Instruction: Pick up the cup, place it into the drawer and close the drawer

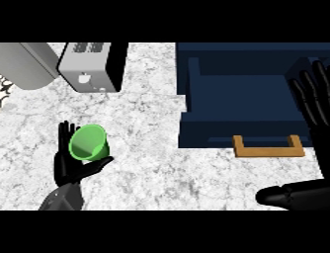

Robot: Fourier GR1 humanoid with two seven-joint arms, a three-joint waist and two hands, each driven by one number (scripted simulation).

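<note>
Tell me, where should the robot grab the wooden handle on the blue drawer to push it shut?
Best taken at the middle of the flat, U-shaped wooden handle, coming from the front, the robot's side. It sticks out from the open dark blue drawer toward the robot, so the black right hand, open nearby, could probably curl its fingers over the bar.

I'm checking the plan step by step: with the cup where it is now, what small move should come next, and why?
Probably close the left hand's fingers round the green cup. The left hand is at the cup with its fingers still straight, at the counter's left, while the drawer stands pulled out with its wooden handle facing the robot. The right hand rests open by the drawer's right side.
</note>
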